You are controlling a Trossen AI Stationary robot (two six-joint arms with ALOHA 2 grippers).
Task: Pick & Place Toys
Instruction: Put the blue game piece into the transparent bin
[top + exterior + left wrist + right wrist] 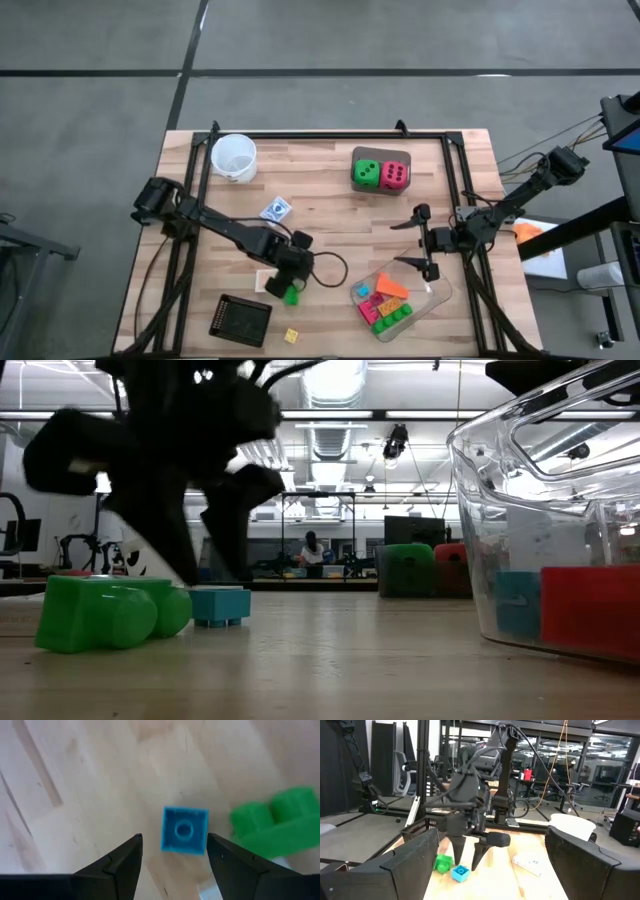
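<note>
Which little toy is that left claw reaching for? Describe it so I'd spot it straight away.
Find the left gripper over the near part of the wooden table, beside the clear tray. Its open fingers straddle a small blue brick lying flat on the wood. It is square and upside down, with one round tube inside its hollow underside, unlike the bigger green brick lying next to it.

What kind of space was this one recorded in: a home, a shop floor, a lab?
Most likely a robotics lab or workshop. A wooden worktable stands on a bare grey concrete floor, and behind it are black metal equipment frames, office chairs and rows of ceiling strip lights.
</note>
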